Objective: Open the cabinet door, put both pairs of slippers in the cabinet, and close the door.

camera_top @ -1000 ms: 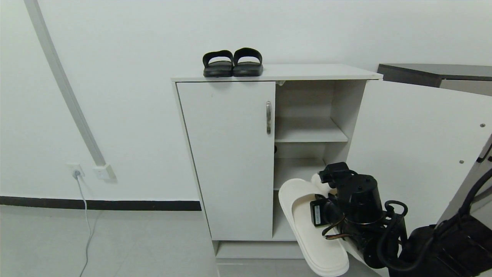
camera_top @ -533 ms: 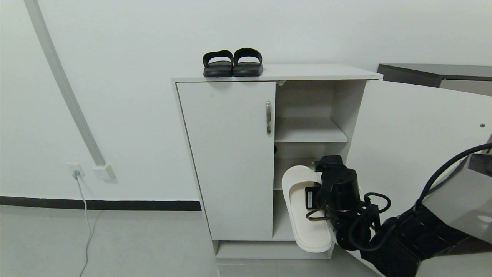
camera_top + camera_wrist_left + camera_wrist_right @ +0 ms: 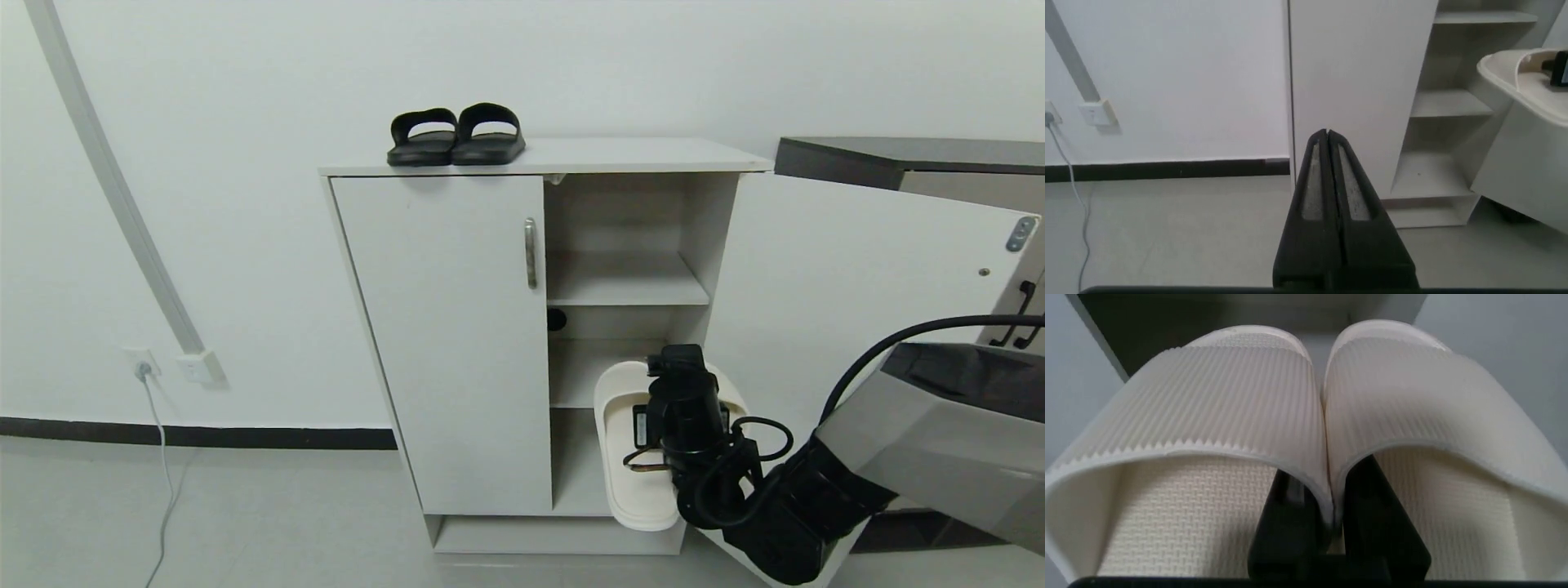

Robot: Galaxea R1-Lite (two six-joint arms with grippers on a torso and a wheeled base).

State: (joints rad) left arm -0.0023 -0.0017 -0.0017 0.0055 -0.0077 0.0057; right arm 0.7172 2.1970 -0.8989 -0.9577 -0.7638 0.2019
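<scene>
One slipper pair (image 3: 455, 137) sits atop the cabinet (image 3: 441, 343), left end; my right pincer (image 3: 1327, 514) has the other pair (image 3: 629, 445) before the open right compartment's lower shelves.

Cream slippers (image 3: 1241, 408): ribbed straps, fine-textured insoles. black slippers (image 3: 488, 149) plain. cabinet (image 3: 441, 343) white. floor (image 3: 245, 523) grey, skirting (image 3: 196, 435) black.

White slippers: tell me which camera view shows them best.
The right wrist view: both white slippers sit side by side, straps and footbeds plain, with the right gripper shut on their inner edges. The head view has them partly behind that gripper; the left wrist view catches just one end.
</scene>
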